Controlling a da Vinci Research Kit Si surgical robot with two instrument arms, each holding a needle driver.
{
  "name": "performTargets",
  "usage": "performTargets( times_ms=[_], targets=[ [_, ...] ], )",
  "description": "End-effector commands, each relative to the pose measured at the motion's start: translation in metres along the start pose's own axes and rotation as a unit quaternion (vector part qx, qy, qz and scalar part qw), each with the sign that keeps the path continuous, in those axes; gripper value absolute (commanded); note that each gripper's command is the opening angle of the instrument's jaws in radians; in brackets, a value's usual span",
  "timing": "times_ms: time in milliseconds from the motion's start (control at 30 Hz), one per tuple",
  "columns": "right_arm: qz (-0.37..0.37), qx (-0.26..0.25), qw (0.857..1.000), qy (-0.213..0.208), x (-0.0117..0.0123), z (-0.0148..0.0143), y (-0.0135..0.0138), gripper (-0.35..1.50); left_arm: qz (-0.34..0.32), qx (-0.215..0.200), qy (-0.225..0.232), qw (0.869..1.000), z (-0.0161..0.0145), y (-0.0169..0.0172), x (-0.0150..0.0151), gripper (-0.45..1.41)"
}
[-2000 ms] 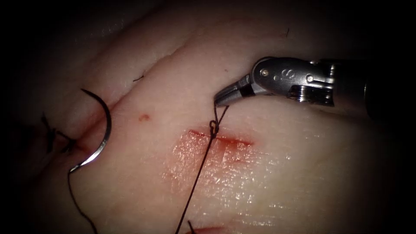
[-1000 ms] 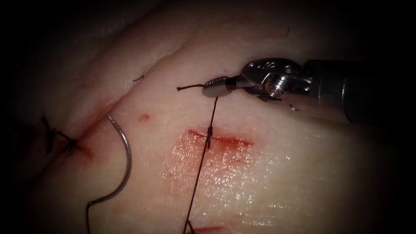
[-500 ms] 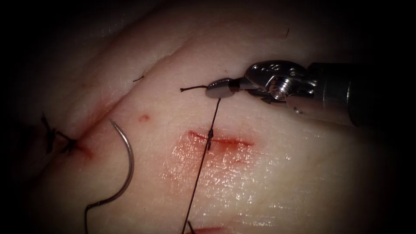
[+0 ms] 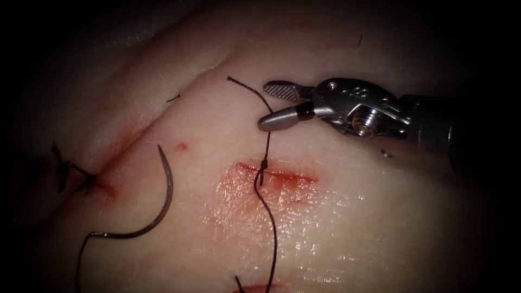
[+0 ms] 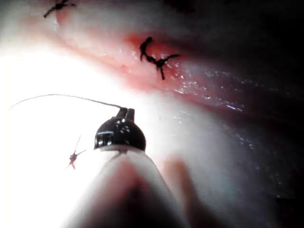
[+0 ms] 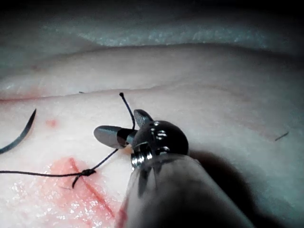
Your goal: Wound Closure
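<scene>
Tissue (image 4: 347,228) beneath; right claw (image 4: 266,106) spread, nothing held, thread (image 4: 264,138) just left of it. Needle (image 4: 157,211) lies free, far left of cut (image 4: 282,174). Left claw (image 5: 126,113): state cannot be told.

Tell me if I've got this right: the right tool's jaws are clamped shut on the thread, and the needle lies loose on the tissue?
Not quite. The endoscope view shows the right tool with jaws open, holding nothing; the thread runs past them. The needle does lie loose on the tissue, left of the cut.
</scene>
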Motion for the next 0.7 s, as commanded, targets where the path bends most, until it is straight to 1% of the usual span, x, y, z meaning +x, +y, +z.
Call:
performTargets(
  times_ms=[33,133,167,233,333,433,467,533,700],
  targets=[
    [-0.008,0.001,1.000,0.005,-0.0002,0.0000,0.0003,1.35,-0.002,0.015,0.006,1.000,0.0001,-0.0009,0.0001,-0.45],
    [-0.052,0.007,0.999,0.012,-0.0005,-0.0013,-0.0005,1.36,-0.012,0.058,0.014,0.998,-0.0017,-0.0037,0.0009,-0.45],
    [-0.087,0.016,0.996,0.018,-0.0009,-0.0021,-0.0014,1.38,-0.014,0.079,0.014,0.997,-0.0025,-0.0051,0.0012,-0.45],
    [-0.115,0.033,0.993,0.024,-0.0014,-0.0028,-0.0027,1.38,-0.019,0.097,0.013,0.995,-0.0032,-0.0064,0.0015,-0.45],
    [-0.143,0.043,0.988,0.027,-0.0023,-0.0029,-0.0046,1.36,-0.020,0.117,0.005,0.993,-0.0040,-0.0073,0.0017,-0.45],
    [-0.161,0.048,0.985,0.028,-0.0029,-0.0021,-0.0062,1.36,-0.018,0.121,0.003,0.993,-0.0043,-0.0073,0.0019,-0.45],
    [-0.169,0.048,0.984,0.029,-0.0030,-0.0017,-0.0066,1.33,-0.020,0.120,0.003,0.993,-0.0043,-0.0072,0.0019,-0.45],
    [-0.182,0.046,0.982,0.030,-0.0030,-0.0011,-0.0069,1.28,-0.014,0.120,0.002,0.993,-0.0042,-0.0069,0.0021,-0.45],
    [-0.194,0.035,0.979,0.043,-0.0029,0.0005,-0.0072,1.30,-0.007,0.118,0.002,0.993,-0.0044,-0.0061,0.0028,-0.45]
  ],
)
